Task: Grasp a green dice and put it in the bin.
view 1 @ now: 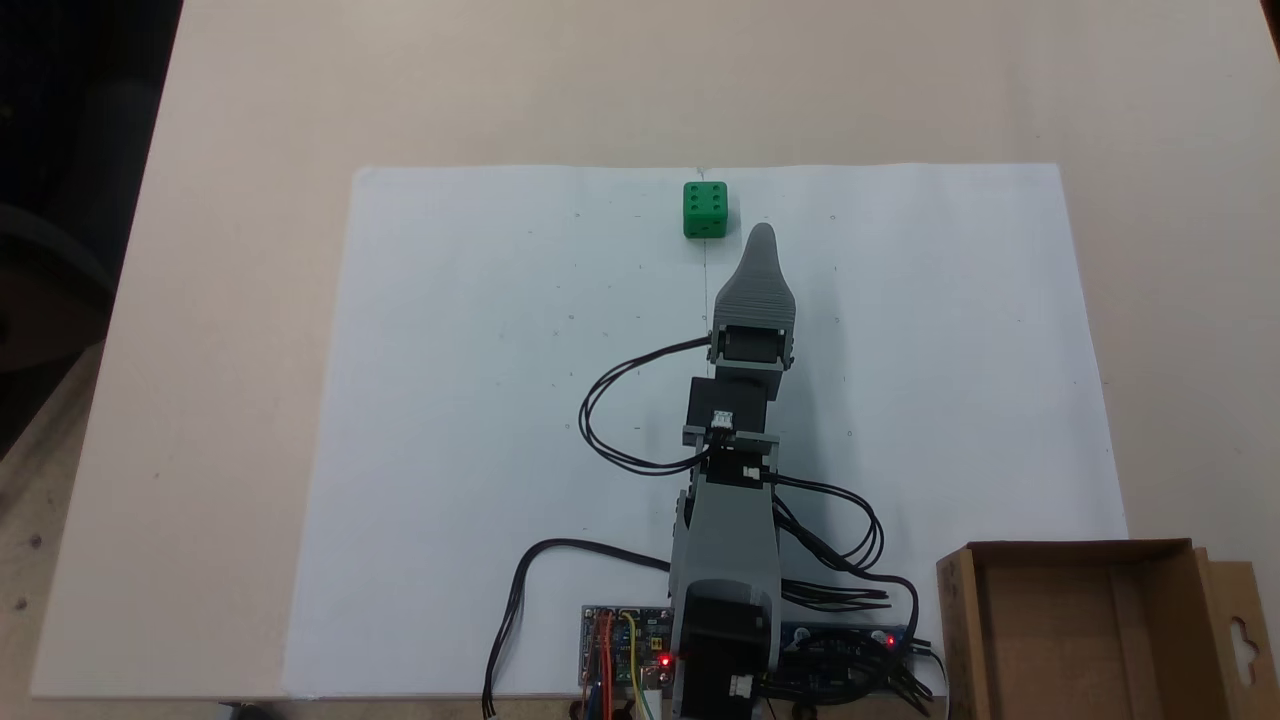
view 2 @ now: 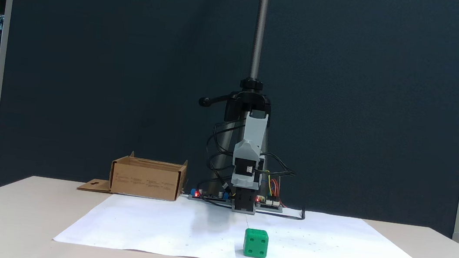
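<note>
You are working on a beige table (view 1: 200, 400) under a white paper sheet (view 1: 480, 450), with the bin (view 1: 1080, 630) sitting nearest at 3 o'clock from the arm's base in the top-down fixed view. The arm is stretching up the sheet toward 12. Its gripper (view 1: 762, 236) is showing one tip, so I cannot tell its opening, and the green dice (view 1: 705, 210) is lying just beyond at its 11 o'clock, apart.

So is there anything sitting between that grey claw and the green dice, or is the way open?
Nothing visible stands between them. In the top-down fixed view the gripper points toward the green dice, which sits just beyond and slightly left of its tip, with bare white paper between.
</note>
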Robot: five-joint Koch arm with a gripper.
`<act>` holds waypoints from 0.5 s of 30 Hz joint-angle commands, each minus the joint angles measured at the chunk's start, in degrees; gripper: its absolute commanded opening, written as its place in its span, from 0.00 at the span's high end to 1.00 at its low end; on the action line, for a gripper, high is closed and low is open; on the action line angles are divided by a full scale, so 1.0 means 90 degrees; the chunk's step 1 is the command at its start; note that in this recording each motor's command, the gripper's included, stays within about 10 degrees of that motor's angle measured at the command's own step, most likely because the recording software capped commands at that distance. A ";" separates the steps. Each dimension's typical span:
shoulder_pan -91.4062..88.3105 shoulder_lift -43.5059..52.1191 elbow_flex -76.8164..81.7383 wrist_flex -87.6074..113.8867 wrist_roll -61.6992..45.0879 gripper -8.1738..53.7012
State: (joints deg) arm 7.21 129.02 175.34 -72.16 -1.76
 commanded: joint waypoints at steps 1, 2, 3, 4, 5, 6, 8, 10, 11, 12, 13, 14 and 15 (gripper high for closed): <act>-0.0264 0.0703 0.0439 -0.0088 -0.0059 0.17; -0.0264 0.0713 0.0439 -0.0098 -0.0059 0.17; -0.0273 0.0703 0.0439 -0.0098 -0.0059 0.17; -0.0264 0.0703 0.0439 -0.0098 -0.0059 0.17; -0.0264 0.0703 0.0439 -0.0098 -0.0059 0.17; -0.0264 0.0703 0.0439 -0.0098 -0.0059 0.17; -0.0264 0.0703 0.0439 -0.0098 -0.0059 0.17; -0.0264 0.0713 0.0439 -0.0107 -0.0059 0.17; -0.0264 0.0703 0.0439 -0.0107 -0.0059 0.17; -0.0264 0.0713 0.0439 -0.0107 -0.0059 0.17; -0.0264 0.0713 0.0439 -0.0107 -0.0068 0.17; -0.0264 0.0703 0.0439 -0.0098 -0.0068 0.17; -0.0264 0.0703 0.0439 -0.0088 -0.0059 0.17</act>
State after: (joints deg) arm 3.96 129.02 175.34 -71.81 -1.76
